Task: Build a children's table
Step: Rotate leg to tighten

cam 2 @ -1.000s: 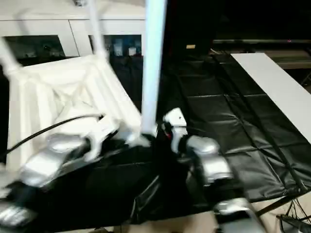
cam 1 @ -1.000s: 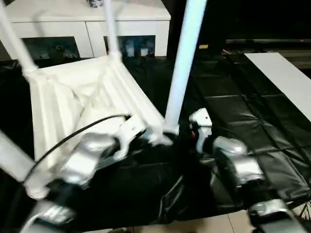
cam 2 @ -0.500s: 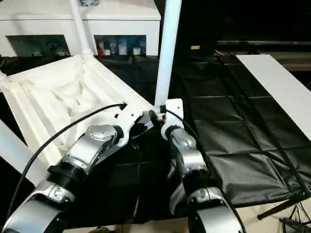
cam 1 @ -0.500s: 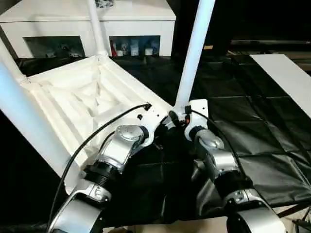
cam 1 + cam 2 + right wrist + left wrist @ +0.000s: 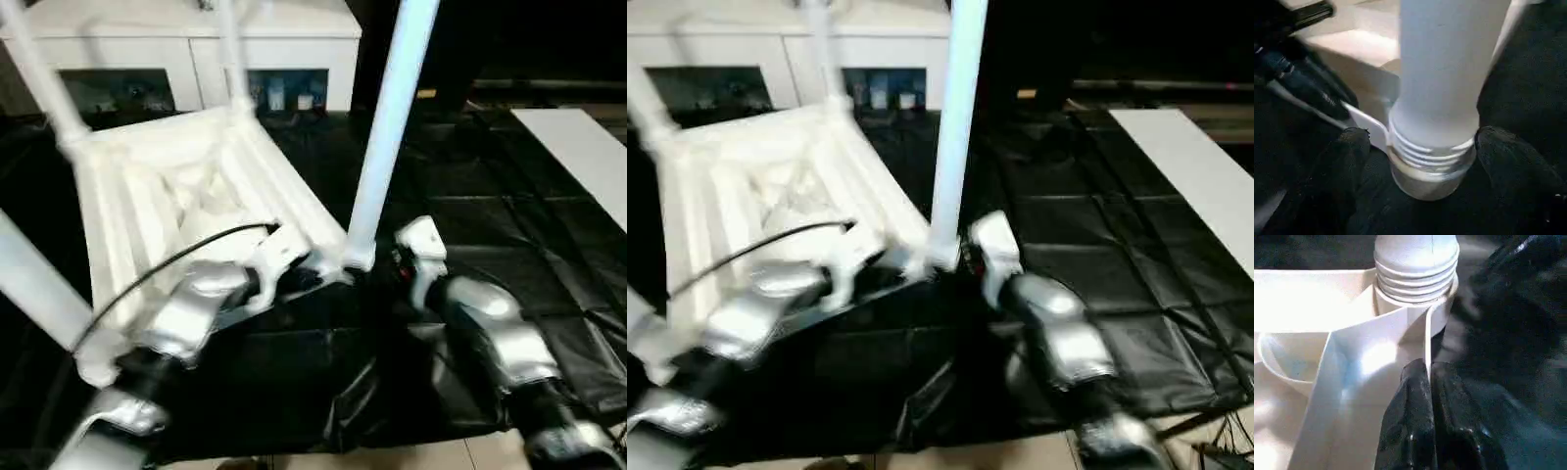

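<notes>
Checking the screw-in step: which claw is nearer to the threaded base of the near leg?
Right. The right claw stands open astride the leg's threaded base, a finger on each side. The left claw is shut on a tabletop rib beside that socket.

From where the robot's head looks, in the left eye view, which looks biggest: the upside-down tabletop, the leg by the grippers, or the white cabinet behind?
1. tabletop
2. cabinet, partly cut off, so unsure
3. leg, though nearness enlarges it
</notes>
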You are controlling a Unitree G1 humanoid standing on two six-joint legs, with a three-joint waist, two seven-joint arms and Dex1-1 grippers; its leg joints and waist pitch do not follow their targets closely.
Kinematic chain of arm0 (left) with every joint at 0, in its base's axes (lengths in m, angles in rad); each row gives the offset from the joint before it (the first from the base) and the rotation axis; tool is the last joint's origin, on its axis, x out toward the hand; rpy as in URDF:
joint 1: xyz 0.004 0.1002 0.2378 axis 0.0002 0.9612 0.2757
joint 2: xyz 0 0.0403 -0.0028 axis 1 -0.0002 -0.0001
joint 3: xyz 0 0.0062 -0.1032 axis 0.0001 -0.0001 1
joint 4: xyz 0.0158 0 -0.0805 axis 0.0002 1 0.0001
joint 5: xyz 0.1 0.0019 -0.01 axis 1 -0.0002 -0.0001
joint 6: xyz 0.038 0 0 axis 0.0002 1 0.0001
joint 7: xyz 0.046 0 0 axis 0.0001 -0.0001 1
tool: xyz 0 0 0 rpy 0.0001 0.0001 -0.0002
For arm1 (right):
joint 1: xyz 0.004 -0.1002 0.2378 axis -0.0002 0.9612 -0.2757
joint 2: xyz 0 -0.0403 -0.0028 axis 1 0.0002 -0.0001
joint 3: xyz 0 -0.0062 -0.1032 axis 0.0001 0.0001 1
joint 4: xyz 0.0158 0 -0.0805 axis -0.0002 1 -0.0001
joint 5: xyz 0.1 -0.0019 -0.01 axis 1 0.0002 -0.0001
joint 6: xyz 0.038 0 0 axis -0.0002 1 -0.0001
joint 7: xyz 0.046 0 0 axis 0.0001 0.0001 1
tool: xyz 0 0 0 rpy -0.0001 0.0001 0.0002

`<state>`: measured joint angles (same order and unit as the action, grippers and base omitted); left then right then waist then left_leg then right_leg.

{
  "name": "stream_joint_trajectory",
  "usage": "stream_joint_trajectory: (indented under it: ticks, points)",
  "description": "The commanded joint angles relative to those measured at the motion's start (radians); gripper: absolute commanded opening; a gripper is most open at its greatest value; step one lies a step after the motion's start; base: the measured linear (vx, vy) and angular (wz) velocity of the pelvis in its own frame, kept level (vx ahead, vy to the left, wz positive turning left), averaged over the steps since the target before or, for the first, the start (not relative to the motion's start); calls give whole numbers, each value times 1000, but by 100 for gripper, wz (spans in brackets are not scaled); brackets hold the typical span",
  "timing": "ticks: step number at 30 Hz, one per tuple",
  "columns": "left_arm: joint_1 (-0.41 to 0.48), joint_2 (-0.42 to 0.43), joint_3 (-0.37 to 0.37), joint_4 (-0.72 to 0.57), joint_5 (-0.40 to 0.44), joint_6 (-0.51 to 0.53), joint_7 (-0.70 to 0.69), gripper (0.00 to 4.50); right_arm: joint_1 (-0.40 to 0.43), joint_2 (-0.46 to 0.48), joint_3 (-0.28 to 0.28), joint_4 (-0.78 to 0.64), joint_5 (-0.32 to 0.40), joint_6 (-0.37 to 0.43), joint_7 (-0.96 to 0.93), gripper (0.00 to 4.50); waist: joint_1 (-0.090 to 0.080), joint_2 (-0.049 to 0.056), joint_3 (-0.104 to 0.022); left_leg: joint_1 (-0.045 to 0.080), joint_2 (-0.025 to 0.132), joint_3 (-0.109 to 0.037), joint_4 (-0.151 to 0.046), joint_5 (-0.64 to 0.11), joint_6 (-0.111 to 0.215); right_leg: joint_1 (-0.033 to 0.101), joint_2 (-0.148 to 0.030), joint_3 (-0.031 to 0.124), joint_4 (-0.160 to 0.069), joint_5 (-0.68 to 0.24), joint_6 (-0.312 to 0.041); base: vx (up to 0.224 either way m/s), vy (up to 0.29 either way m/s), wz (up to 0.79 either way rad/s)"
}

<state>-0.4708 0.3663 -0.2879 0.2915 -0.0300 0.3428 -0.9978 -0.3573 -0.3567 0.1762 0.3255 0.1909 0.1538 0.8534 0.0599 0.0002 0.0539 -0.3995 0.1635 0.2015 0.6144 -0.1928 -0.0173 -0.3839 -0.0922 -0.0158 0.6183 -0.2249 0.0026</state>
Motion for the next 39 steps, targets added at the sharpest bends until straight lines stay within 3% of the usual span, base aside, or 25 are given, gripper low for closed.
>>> stream_joint_trajectory:
  ticks: [1,4,8,14,21,30,33,36,39]
  points:
    - [-3,2,-43,-74,-50,21,-90,0,-19,-2,25,-14,12,16,56,383,-2,-6,-63,35,70,-30,-90,-147,63,22,-51,24,-60,-31,-234,0,0,0]
    - [-3,10,-40,-80,-54,27,-101,0,-29,-4,25,-12,21,25,87,383,-1,-7,-64,36,68,-27,-85,-108,75,22,-50,24,-54,33,-256,0,0,0]
    - [-7,26,-34,-78,-55,17,-114,0,-58,1,20,25,27,25,99,383,0,-11,-62,35,68,-27,-86,-118,72,25,-53,24,-56,8,-255,0,0,0]
    - [-9,38,-30,-81,-61,29,-124,0,-64,-5,18,48,27,39,138,330,2,-12,-66,33,65,-27,-82,-82,77,29,-52,23,-49,56,-261,0,0,0]
    - [-13,43,-31,-68,-55,21,-123,0,-62,-18,25,57,18,28,157,273,3,-8,-66,36,66,-27,-82,-99,70,28,-52,22,-49,49,-263,0,0,0]
    - [-11,41,-37,-42,-25,31,-87,0,-64,-20,47,102,-36,13,133,252,4,-8,-67,35,65,-27,-79,-85,80,30,-52,21,-47,72,-273,0,0,0]
    - [-21,1,-21,-13,-13,57,-11,0,-78,20,28,155,-65,12,16,251,2,-9,-64,36,66,-26,-84,-124,64,27,-52,22,-53,14,-269,0,0,0]
    - [-60,-102,17,53,4,111,159,0,-108,125,-47,229,-58,59,-217,251,-10,-10,-56,43,65,-33,-99,-263,-22,20,-56,23,-74,-213,-229,-19,2,-1]
    - [-104,-179,47,111,4,148,267,0,-133,193,-95,273,-50,105,-373,251,-20,-12,-56,39,64,-38,-105,-306,-57,16,-54,24,-81,-269,-184,-36,9,-3]
